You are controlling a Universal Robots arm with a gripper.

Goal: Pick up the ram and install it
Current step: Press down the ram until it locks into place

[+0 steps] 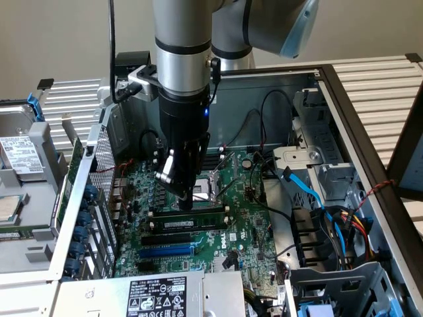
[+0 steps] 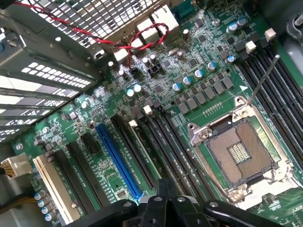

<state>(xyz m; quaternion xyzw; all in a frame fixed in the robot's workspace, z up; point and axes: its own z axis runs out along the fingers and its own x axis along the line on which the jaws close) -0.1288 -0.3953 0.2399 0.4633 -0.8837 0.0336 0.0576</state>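
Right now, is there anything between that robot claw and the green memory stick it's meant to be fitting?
Nothing visible. In the exterior view the gripper has its tip right at the ram, which lies along the black slots on the motherboard, with no cable or part between them. Whether the tip actually touches the stick cannot be told.

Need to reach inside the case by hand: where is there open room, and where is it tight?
Open: the gap between the CPU socket and the case's back wall. Tight: around the end effector at the ram, and among the cables toward the exterior view's right.
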